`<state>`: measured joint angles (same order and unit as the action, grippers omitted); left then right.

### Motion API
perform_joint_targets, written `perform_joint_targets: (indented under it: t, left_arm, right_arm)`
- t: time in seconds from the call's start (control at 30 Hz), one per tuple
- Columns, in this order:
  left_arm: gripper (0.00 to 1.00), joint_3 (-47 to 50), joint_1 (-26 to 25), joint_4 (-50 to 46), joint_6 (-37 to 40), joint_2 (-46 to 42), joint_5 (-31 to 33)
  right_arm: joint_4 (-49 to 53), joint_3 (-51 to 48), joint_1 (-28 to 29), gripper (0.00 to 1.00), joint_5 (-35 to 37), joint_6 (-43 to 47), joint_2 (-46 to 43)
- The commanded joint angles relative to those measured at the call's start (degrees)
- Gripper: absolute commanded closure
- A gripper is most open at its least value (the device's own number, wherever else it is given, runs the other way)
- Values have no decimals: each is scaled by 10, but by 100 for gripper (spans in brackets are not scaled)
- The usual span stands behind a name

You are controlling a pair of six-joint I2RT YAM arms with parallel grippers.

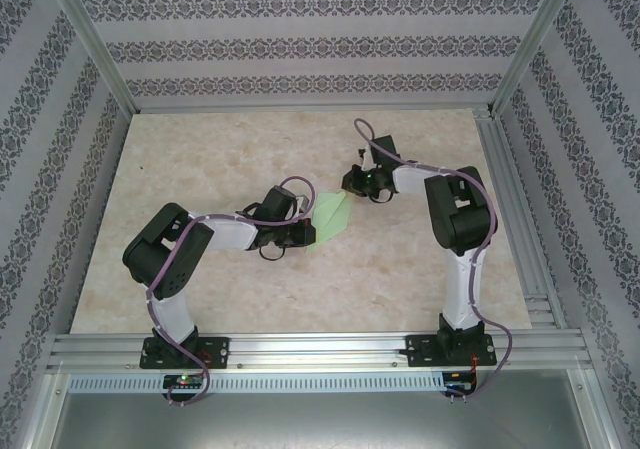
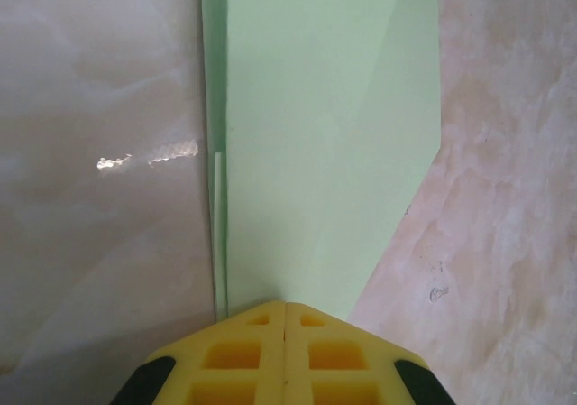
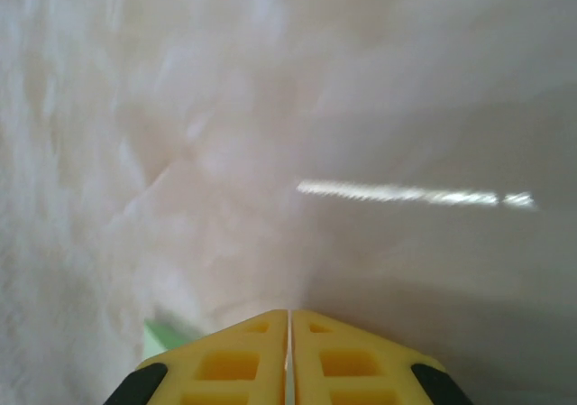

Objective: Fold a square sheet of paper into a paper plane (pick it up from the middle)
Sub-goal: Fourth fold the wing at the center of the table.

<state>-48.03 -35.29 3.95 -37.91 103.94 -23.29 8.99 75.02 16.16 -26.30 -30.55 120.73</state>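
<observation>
From above, we see the paper plane (image 1: pixel 333 215) lying flat mid-table (image 1: pixel 200 159) between the left gripper (image 1: pixel 305 227) and right gripper (image 1: pixel 352 187). Its long axis runs diagonally from near-left to far-right.

Our left wrist camera adds the layered folds (image 2: pixel 325 134). The paper tapers to a narrow end at the left gripper (image 2: pixel 286 308), whose jaws are pressed together; we cannot tell whether they pinch it.

The right wrist view shows closed fingers (image 3: pixel 234 351) on bare marble, with a green sliver (image 3: pixel 160 335) beside them.
</observation>
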Motion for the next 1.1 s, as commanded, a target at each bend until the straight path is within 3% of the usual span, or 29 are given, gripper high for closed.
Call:
perform_joint_targets:
  t: [0.0,0.33,0.57,0.87,1.07]
  left_arm:
    - [95,25,-7,-93,13,17,2]
    - [95,8,-7,-97,10,15,3]
    - [95,8,-7,-97,5,7,7]
    - [94,-7,-8,-98,0,-2,6]
    - [84,-25,-7,-91,-3,-45,-4]
  right_arm:
    - [0,20,-6,89,48,25,-13]
    - [37,-71,71,86,61,2,-137]
    - [40,-86,130,87,46,-27,-108]
    - [8,-110,144,87,21,-48,-72]
    - [21,-114,144,87,30,-47,-48]
